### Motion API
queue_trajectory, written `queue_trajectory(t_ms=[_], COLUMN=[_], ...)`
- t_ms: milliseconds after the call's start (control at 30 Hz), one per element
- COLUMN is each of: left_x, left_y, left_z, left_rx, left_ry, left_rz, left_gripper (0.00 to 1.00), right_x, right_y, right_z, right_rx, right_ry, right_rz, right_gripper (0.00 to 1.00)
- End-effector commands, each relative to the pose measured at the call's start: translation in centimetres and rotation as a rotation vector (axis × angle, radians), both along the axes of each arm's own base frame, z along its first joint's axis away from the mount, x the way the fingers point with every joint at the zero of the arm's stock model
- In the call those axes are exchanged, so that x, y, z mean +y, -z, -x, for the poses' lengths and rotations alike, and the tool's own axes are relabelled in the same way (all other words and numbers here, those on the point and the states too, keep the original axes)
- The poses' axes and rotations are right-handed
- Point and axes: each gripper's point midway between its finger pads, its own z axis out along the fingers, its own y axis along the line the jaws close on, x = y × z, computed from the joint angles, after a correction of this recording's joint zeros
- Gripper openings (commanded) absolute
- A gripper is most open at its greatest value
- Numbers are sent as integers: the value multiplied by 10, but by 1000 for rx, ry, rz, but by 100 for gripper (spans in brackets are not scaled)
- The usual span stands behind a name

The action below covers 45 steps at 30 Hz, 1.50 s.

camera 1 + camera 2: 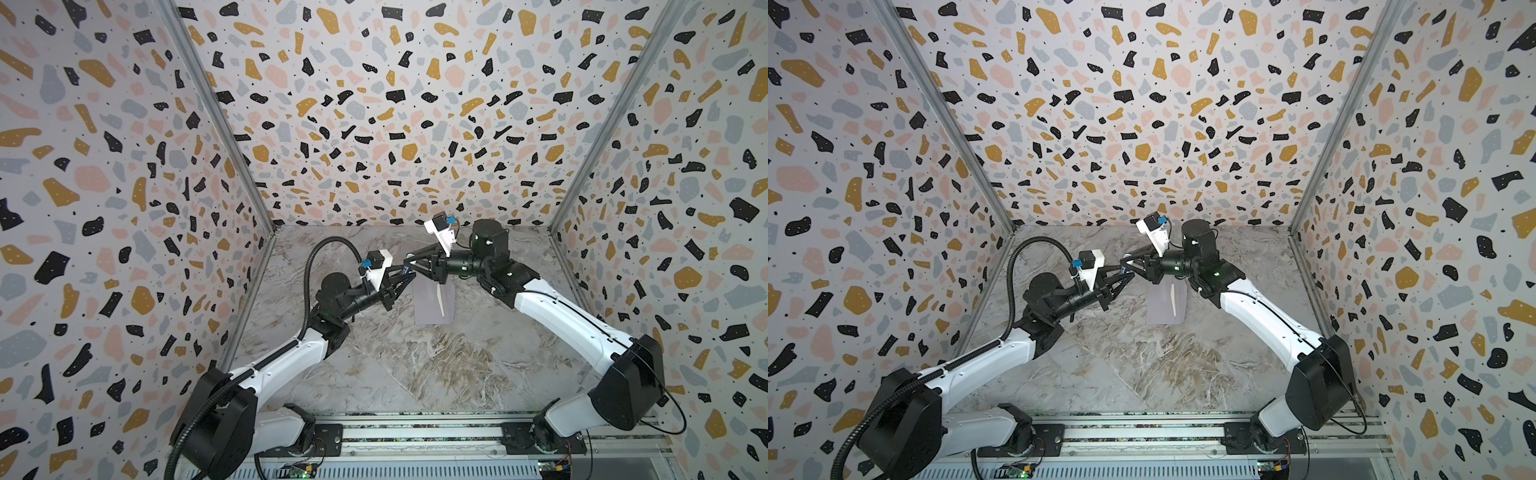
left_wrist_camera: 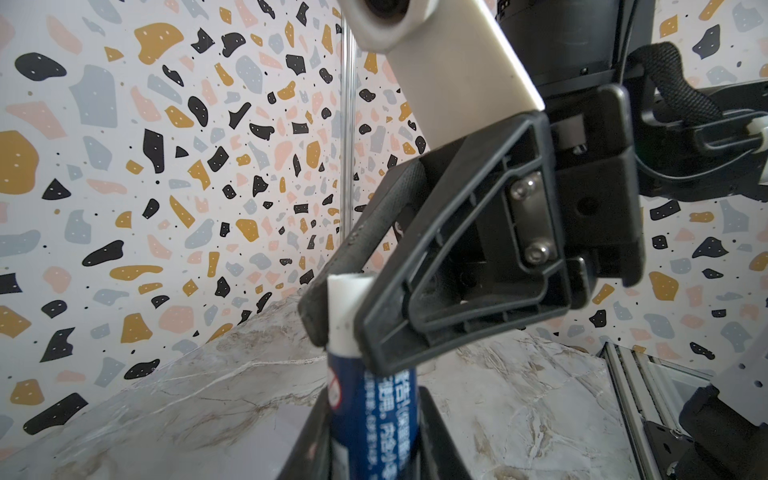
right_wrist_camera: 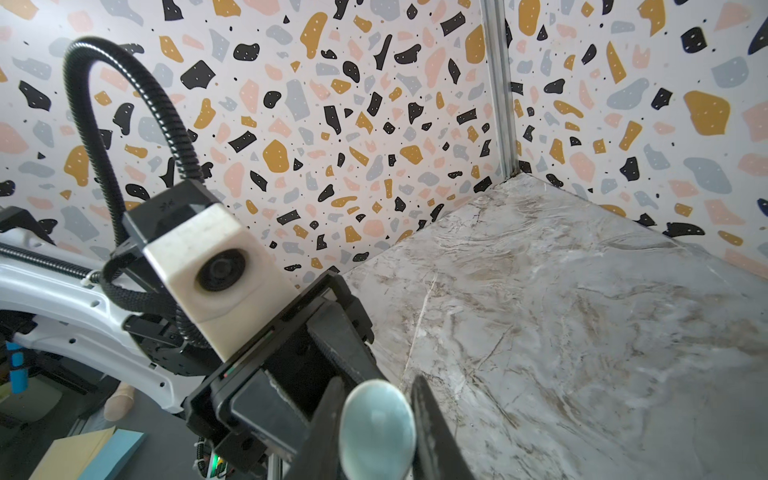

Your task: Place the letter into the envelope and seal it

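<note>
Roughly below fingers (image 2: 386,316) clamping glue stick (image 2: 374,415), envelope (image 1: 428,309) flat.

We're getting bright, even light here, so the envelope (image 1: 428,311) is throwing hardly any shadow. Both top views are bowing at the edges, and up close the glue stick (image 2: 376,419) and its cap (image 3: 376,428) are going blurry for us.

The envelope (image 1: 426,308) (image 1: 1158,309), a pale lavender-grey rectangle, lies flat on the marble surface (image 1: 415,374) (image 1: 1142,374), in its back half near the middle. A thin tan sliver (image 1: 440,300) (image 1: 1172,300) runs lengthwise along its right half.
</note>
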Motion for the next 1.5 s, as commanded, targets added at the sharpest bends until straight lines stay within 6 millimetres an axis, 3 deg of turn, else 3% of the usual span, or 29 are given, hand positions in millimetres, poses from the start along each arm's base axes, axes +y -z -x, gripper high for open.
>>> queue_trajectory(t_ms=[0, 67, 200, 400, 467, 600, 900, 1467], left_x=[-3, -3, -4, -3, -1, 2, -10, -22], left_y=[-23, -22, -21, -20, -21, -24, -12, 1], left_z=[7, 6, 5, 7, 10, 17, 33, 33], left_rx=[-74, -68, -51, -38, -36, -42, -25, 39], left_ry=[25, 24, 27, 27, 26, 33, 169, 262], left_rz=[29, 26, 10, -78, -91, -93, -135, -154], left_gripper=[0, 4, 38, 75, 81, 83, 84, 56], right_x=[3, 3, 1, -15, -23, -31, -26, -17], right_y=[-23, -21, -15, 4, 9, 15, 9, 3], right_z=[9, 10, 10, -3, -5, -2, 24, 38], right_rx=[-59, -67, -103, -240, -272, -281, -295, -316], right_ry=[-37, -39, -38, 3, -13, -80, -215, -260], right_rz=[-24, -13, 36, 251, 305, 344, 315, 291], right_gripper=[13, 11, 7, 6, 6, 6, 5, 4])
